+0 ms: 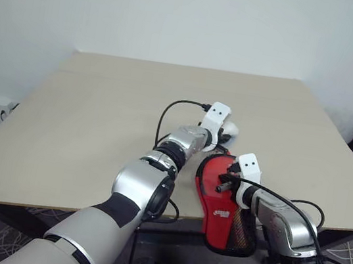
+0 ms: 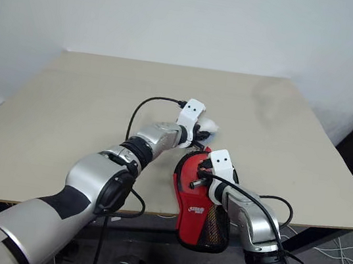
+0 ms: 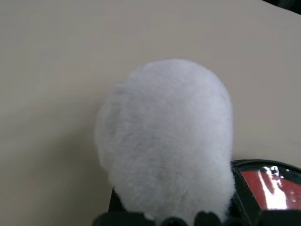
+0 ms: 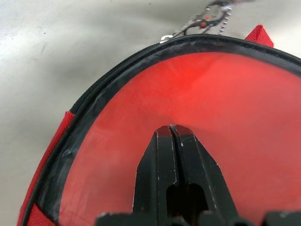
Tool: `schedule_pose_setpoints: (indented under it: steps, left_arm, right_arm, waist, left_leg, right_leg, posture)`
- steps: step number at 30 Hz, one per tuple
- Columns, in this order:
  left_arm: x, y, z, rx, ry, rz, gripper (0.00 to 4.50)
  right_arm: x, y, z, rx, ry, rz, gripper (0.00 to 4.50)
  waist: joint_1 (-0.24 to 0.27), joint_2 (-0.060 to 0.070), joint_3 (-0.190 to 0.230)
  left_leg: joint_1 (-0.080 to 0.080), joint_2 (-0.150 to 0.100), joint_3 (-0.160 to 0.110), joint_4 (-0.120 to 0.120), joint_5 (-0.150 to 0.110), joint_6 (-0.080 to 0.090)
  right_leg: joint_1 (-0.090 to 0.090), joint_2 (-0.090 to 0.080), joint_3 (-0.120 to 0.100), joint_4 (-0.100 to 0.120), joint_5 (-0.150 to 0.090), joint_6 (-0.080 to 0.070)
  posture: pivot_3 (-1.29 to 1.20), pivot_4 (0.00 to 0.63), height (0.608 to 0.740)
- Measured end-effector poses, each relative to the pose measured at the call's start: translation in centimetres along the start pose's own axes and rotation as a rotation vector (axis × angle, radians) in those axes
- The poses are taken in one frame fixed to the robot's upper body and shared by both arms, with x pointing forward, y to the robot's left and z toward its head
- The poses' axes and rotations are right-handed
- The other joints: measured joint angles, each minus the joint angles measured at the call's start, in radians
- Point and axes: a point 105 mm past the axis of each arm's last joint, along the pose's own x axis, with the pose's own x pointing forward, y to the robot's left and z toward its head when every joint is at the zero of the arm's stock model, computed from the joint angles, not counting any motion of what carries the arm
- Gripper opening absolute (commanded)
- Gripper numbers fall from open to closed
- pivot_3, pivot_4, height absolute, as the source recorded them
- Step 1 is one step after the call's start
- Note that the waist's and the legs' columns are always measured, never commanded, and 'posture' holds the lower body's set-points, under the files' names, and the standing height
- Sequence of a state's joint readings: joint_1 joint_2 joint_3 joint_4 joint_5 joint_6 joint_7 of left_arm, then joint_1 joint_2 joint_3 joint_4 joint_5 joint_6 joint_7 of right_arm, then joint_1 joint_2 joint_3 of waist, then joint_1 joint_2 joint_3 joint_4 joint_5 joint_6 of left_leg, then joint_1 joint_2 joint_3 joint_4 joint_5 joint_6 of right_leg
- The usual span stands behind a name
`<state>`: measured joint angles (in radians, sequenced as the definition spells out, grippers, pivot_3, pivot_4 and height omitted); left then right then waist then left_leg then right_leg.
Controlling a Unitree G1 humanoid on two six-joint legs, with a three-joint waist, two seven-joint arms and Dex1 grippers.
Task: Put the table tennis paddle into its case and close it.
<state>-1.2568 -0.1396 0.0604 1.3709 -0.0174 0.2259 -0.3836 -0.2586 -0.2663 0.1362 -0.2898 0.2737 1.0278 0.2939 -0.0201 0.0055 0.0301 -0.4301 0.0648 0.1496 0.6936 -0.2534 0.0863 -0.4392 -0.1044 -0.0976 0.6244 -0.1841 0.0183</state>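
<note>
the red case [image 1: 221, 208] lies at the near edge of my counter [image 1: 99, 114], its narrow end hanging over the edge, with the paddle [image 4: 197, 108] inside showing its red face. my right end effector [image 4: 171, 129] is clenched, fingertips pressed together on that red face. my left end effector [image 1: 224, 134] grasps a fluffy white ball [image 3: 164, 141] just beyond the case's far end.

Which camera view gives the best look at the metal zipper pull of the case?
The right wrist view: the zipper pull lies close and uncovered on the table beside the case rim. In both eye views the case is seen, but the pull is too small to distinguish.
</note>
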Motion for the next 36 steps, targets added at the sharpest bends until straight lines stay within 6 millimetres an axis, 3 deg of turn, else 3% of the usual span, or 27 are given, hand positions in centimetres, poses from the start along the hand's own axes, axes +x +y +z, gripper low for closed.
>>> schedule_pose_setpoints:
  steps: [12,26,29,36]
  left_arm:
    - [0.4,-1.2,0.7,0.101,-0.045,-0.010,0.59]
    - [0.5,-2.2,0.2,0.245,-0.025,-0.080,0.59]
    - [0.5,-2.4,0.1,0.226,-0.026,-0.100,1.44]
    - [0.4,-3.1,-0.3,0.239,-0.006,-0.169,3.98]
  right_arm:
    - [-0.5,0.4,-0.3,0.012,-0.004,-0.012,0.00]
    - [-0.3,0.4,-0.2,0.006,-0.010,-0.015,0.00]
    - [-0.2,0.4,-0.2,0.004,-0.010,-0.013,0.00]
    - [-0.1,0.4,-0.1,0.000,-0.015,-0.008,0.00]
  waist:
    - [0.001,0.000,0.000]
    - [0.000,0.000,0.000]
    - [0.001,0.000,0.000]
    - [0.000,0.000,0.000]
  left_leg:
    - [0.000,0.000,0.000,0.001,-0.002,-0.001]
    - [0.000,0.000,0.000,0.001,-0.002,-0.001]
    - [0.000,0.000,0.000,0.001,-0.002,-0.001]
    - [0.000,0.000,0.000,0.001,-0.002,0.000]
  right_leg:
    - [0.000,-0.001,0.000,0.000,0.000,0.000]
    - [0.000,-0.001,0.000,0.000,0.000,0.000]
    - [0.000,-0.001,0.000,0.000,0.000,0.000]
    - [0.000,-0.001,0.000,0.000,0.000,0.000]
  posture:
    - [0.00,0.000,0.724]
    - [0.00,0.000,0.724]
    - [0.00,0.000,0.724]
    - [0.00,0.000,0.724]
